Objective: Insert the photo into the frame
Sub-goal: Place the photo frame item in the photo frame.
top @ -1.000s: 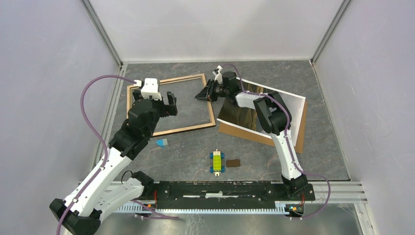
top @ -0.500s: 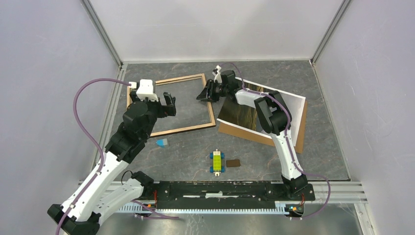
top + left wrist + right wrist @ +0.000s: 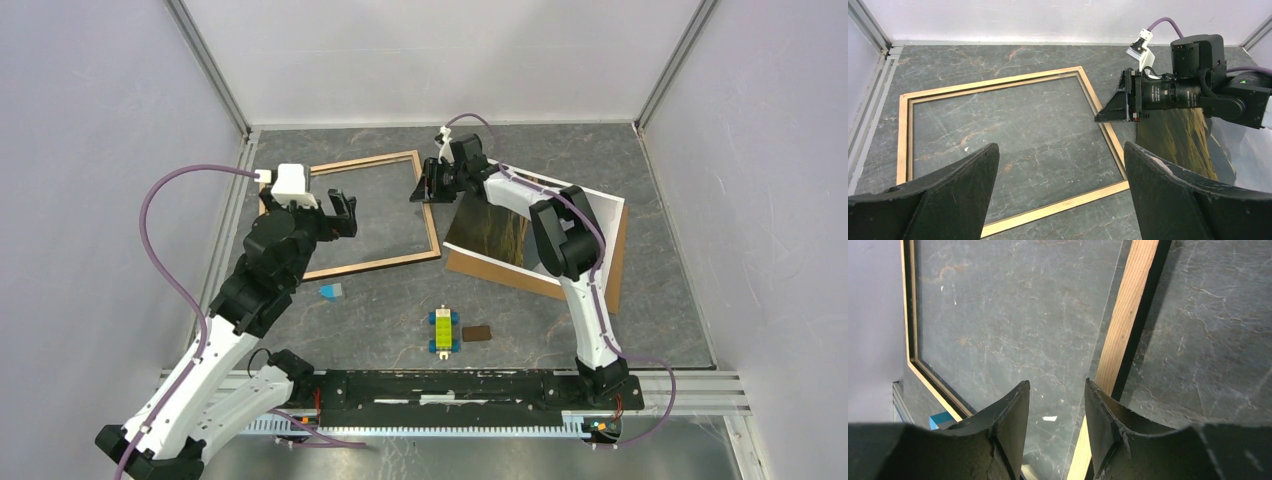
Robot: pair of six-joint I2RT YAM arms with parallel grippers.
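The frame [image 3: 380, 263], light tan wood, lies flat on the table at the left centre. The photo [image 3: 495, 230], dark brown-gold with a white border, lies to its right on a brown backing board [image 3: 612, 270]. My left gripper [image 3: 340, 210] hovers open and empty over the frame's inside; the left wrist view shows the gripper [image 3: 1060, 150] above the near rail [image 3: 1054, 208], with the photo [image 3: 1178, 140] at right. My right gripper [image 3: 424, 186] is at the middle of the frame's right rail, with a narrow gap between its jaws and nothing in it [image 3: 1055, 385], beside the tan rail [image 3: 1128, 315].
A yellow-green toy block with blue wheels [image 3: 442, 330] and a small brown piece [image 3: 477, 333] lie near the front centre. A small blue piece [image 3: 329, 291] lies just in front of the frame. Grey walls enclose the table on three sides.
My right gripper has shifted slightly back and right by the middle of the frame's right rail. My left arm has drawn a little back and left. Frame and photo have not moved.
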